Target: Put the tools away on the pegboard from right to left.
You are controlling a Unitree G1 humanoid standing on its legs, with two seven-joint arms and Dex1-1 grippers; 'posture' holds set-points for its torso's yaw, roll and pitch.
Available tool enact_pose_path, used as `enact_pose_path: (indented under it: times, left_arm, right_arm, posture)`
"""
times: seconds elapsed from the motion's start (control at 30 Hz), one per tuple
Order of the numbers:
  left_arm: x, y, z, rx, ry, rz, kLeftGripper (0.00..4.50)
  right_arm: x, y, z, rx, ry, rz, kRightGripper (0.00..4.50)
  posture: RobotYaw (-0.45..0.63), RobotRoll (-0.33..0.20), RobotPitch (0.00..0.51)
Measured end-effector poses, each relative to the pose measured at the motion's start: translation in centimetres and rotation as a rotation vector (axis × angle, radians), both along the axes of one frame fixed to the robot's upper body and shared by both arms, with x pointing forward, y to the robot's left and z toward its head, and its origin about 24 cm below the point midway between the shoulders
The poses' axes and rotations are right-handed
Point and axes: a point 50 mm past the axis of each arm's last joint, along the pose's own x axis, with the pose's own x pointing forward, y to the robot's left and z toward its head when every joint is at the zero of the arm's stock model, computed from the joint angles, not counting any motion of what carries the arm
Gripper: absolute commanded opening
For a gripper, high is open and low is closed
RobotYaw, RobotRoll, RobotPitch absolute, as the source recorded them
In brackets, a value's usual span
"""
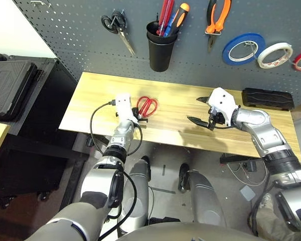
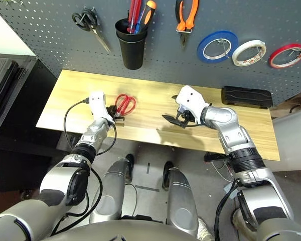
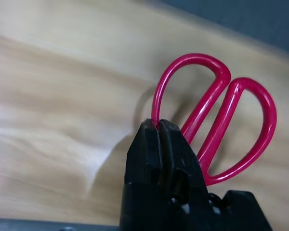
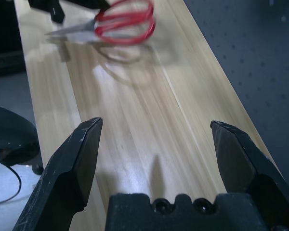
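The red-handled scissors point(image 1: 147, 106) are at the left of the wooden table point(image 1: 175, 133), and my left gripper point(image 3: 159, 126) is shut on one handle loop. The loops point(image 4: 125, 21) cast a shadow on the wood beneath them. Over the table's middle right, my right gripper point(image 1: 199, 110) stands open with nothing between its fingers point(image 4: 82, 144). Hanging on the pegboard point(image 1: 65, 40) are the orange-and-black pliers point(image 1: 218, 17) and the red tape ring point(image 2: 287, 55). The red-handled screwdriver point(image 1: 165, 15) stands in the black cup point(image 1: 160, 47).
Black-handled scissors point(image 1: 118, 27), a blue tape roll point(image 1: 243, 48) and a white one point(image 1: 274, 54) also hang on the board. A flat black case point(image 1: 267, 98) lies at the table's back right. A dark cabinet point(image 1: 20, 90) stands left of the table.
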Motion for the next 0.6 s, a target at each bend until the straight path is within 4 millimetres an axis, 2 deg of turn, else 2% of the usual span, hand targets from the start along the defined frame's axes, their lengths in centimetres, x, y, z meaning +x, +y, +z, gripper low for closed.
enact_pose_path:
  times: [0.23, 0.37, 0.43, 0.53, 0.6]
  left_arm:
    - [-3.8, 0.3, 3.8, -0.088, -0.165, -0.055, 0.02]
    - [-5.5, 0.4, 6.3, -0.133, -0.223, -0.091, 0.02]
    - [-5.8, 0.4, 7.3, -0.154, -0.242, -0.099, 0.02]
    - [-5.5, 0.9, 7.7, -0.155, -0.227, -0.07, 0.02]
    - [-4.6, 1.1, 7.5, -0.129, -0.202, -0.059, 0.4]
  right_arm:
    - [0.6, -1.5, 0.5, 0.052, -0.042, 0.003, 4.5]
    - [1.0, -2.0, 1.5, 0.119, -0.101, 0.034, 4.5]
    - [1.3, -2.1, 1.9, 0.13, -0.119, 0.04, 4.5]
    - [1.4, -2.4, 1.9, 0.13, -0.121, 0.031, 4.5]
    - [1.4, -2.6, 1.6, 0.129, -0.111, 0.024, 4.5]
  posture:
    - [0.34, 0.0, 0.28]
    - [0.35, 0.0, 0.273]
    - [0.35, 0.0, 0.274]
    - [0.36, 0.0, 0.274]
    - [0.36, 0.0, 0.274]
